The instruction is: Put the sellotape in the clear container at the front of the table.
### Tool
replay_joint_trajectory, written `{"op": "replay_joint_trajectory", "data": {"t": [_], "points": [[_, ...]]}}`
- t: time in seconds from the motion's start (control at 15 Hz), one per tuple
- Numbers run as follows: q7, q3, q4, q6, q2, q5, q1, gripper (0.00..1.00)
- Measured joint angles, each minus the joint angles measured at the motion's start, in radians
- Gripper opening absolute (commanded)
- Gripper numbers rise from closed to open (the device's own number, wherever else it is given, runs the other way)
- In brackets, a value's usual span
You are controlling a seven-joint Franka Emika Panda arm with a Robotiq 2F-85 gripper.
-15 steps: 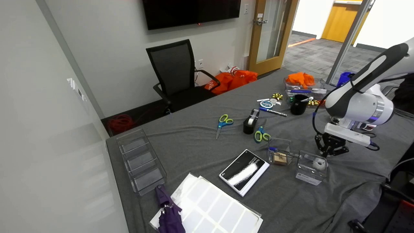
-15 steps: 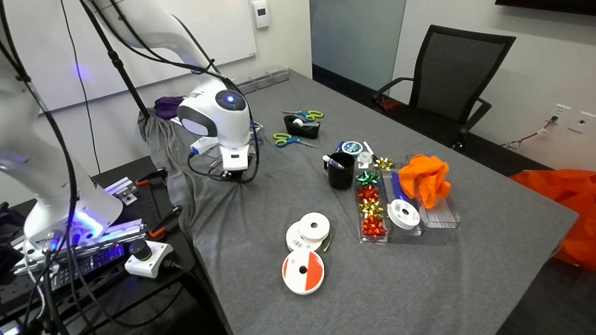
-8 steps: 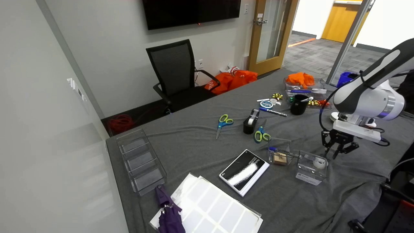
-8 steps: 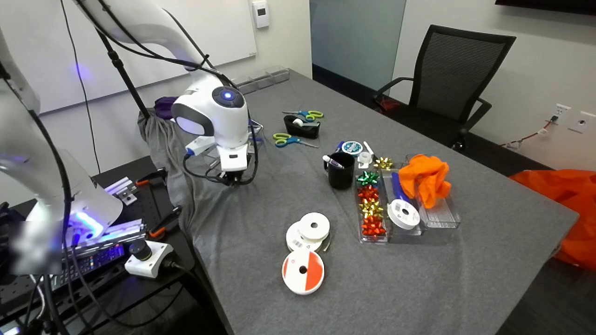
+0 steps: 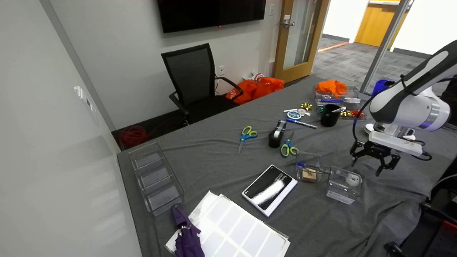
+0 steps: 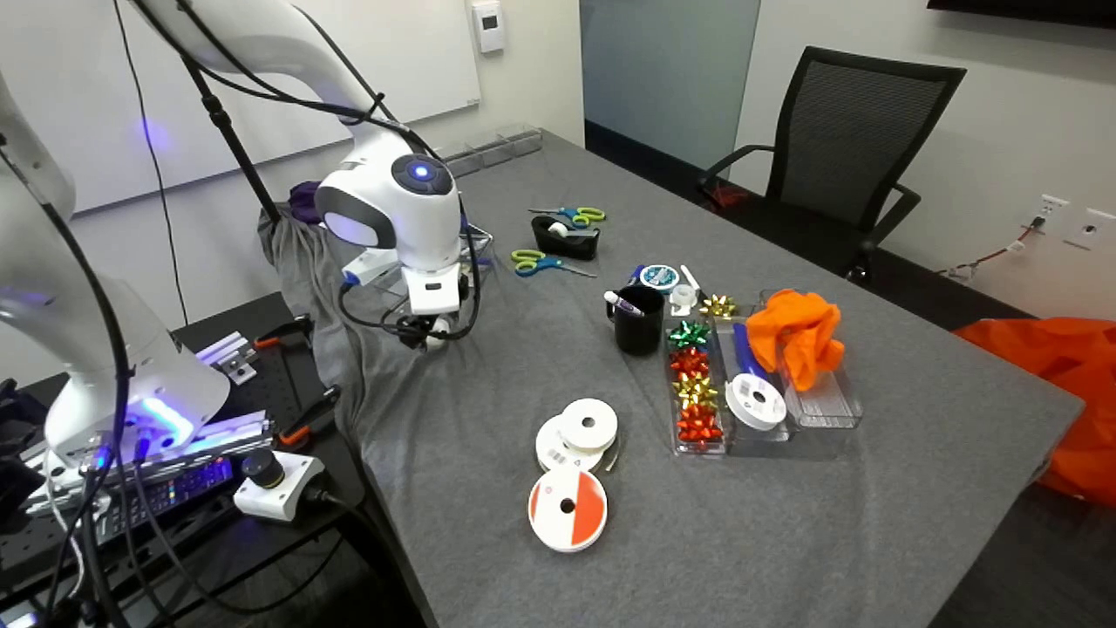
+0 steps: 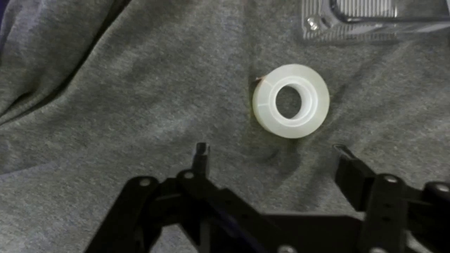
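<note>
- Sellotape (image 7: 318,102) flat on cloth-covered counter (image 7: 158,88), just beside clear container (image 7: 362,30), outside it.
- Jaws spread wide apart above the counter, near the sellotape.

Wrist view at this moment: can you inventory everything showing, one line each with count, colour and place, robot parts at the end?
Grey fabric cloth: one, grey, filling the background, creased at left.
Clear plastic container: one, transparent, upper-right edge, partly out of frame.
White ring-shaped roll of translucent tape: one, milky white, flat on the cloth, right of centre, apart from the container.
Small fleck: one, reddish-brown, at the tape's upper-left edge, too small to identify.
Dark patch: one, bluish, upper-left corner, too little showing to identify.
Black two-fingered tool: one, black, lower edge, jaws spread, gripping nothing.
</note>
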Motion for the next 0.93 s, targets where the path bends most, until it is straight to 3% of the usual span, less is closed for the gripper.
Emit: {"op": "replay_joint_trajectory", "data": {"t": [0.4, 0.93], "points": [[-0.033, 0.051, -0.006, -0.014, -0.006, 0.092, 0.002, 1.0], [-0.031, 0.058, -0.006, -0.01, 0.007, 0.116, 0.007, 1.0]]}}
